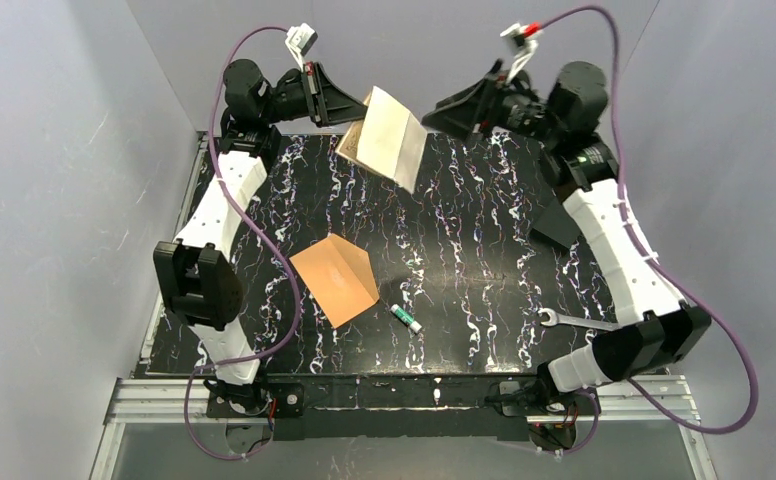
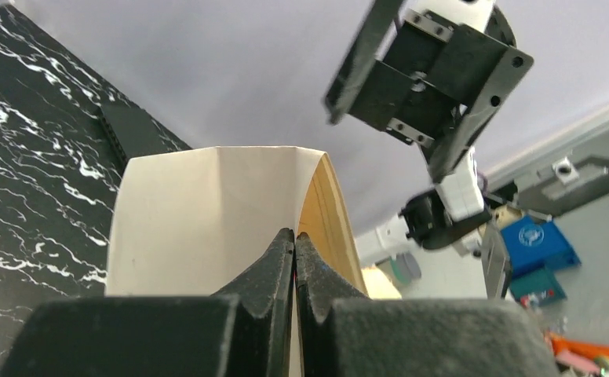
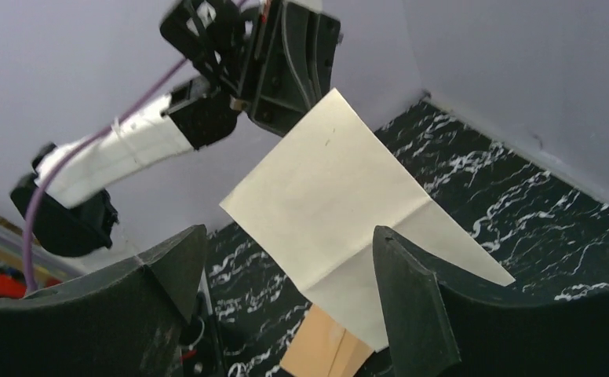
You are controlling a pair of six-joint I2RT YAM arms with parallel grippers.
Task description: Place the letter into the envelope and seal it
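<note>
Left gripper (image 2: 294, 236): fingers pressed together on the near edge of the letter, with no gap between them.
Letter (image 1: 392, 140): folded. The pale outer face is turned toward the right arm, and a tan inner face shows at the open side of the fold. It is held tilted and clear of the table, at 12 o'clock over the far edge in the top view.
Left gripper to letter: at 9 o'clock of the sheet, clamped on it.
Right gripper (image 3: 286, 236): fingers spread wide, gripping nothing. It sits at 3 o'clock of the letter, near it but apart. In its own camera the pale sheet shows between the two fingers.
Envelope (image 1: 336, 280): orange-brown, flat on the table and turned at an angle, at 7 o'clock of the letter and well apart from both grippers. I cannot tell whether its flap is open.
Small green and white tube (image 1: 402, 318): on the table at 4 o'clock of the envelope, just beside its corner.
Wrench (image 1: 574, 321): at 3 o'clock of the tube, well apart, next to the right arm's lower link.
Table (image 1: 464, 250): black with white veining.
</note>
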